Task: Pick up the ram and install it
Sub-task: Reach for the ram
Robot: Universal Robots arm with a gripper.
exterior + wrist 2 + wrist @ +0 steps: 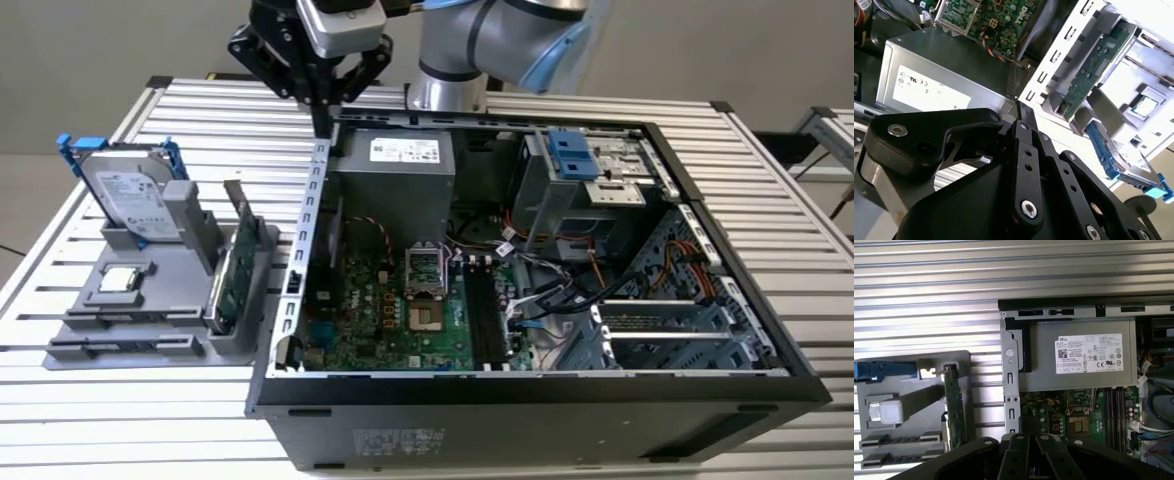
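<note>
Black jaws, nearest the lens in both wrist views, looked pinched together and held nothing, hanging over a corner of the computer case point(534, 400) beside the power supply point(1079, 355). An expansion card stood on edge in the grey holder point(134, 320) on the table point(200, 110), between the hard drive point(134, 200) and the case wall. It was likely light, stiff and fragile, best pinched across its 2 flat faces at the free upper edge, and holder ribs and that wall crowded its sides, leaving open room above.
</note>
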